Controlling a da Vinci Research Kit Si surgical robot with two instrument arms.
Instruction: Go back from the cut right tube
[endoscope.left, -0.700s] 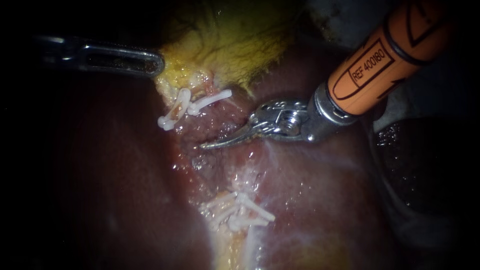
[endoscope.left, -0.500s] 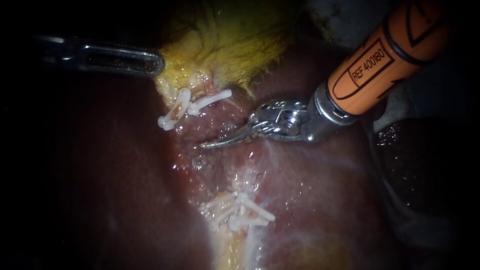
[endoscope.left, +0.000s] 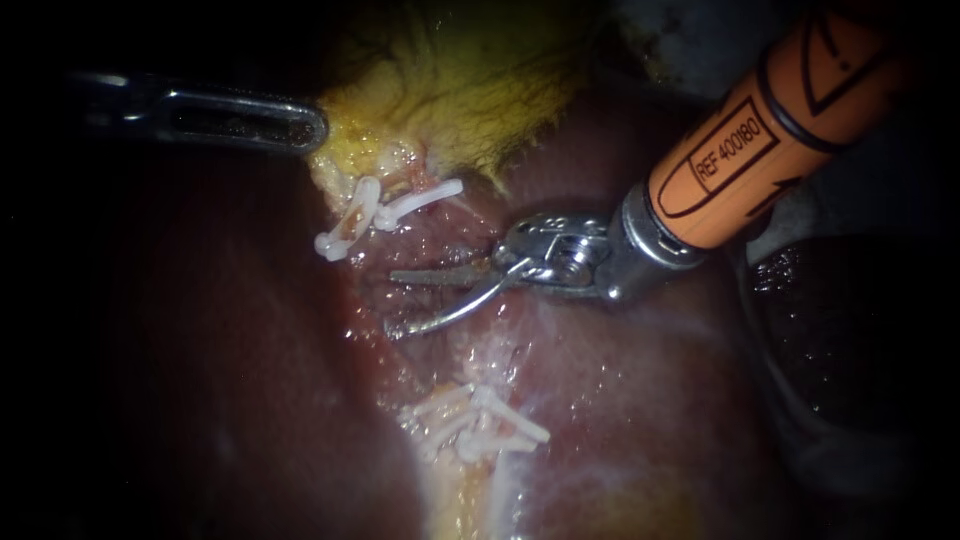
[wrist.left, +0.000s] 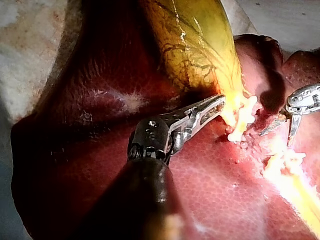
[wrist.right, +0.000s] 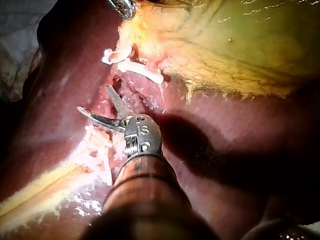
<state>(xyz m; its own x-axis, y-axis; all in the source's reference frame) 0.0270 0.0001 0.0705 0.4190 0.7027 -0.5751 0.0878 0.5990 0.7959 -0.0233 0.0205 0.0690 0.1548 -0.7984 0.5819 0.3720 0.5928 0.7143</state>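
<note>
Blades of right instrument (endoscope.left: 392, 303) parted, empty; left instrument (endoscope.left: 300, 127) clenched on gallbladder (endoscope.left: 470, 90) edge. Tissue (endoscope.left: 428, 296) between the blades judged soft, wet, tear-prone: take no hold, withdraw clear of clips (endoscope.left: 420, 201).

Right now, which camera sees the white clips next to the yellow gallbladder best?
The endoscope view: the clips lie in full view, nothing over them, beside the gallbladder. The right wrist view shows them too, ahead of the right instrument. In the left wrist view they merge into one pale lump beyond the left instrument.
</note>
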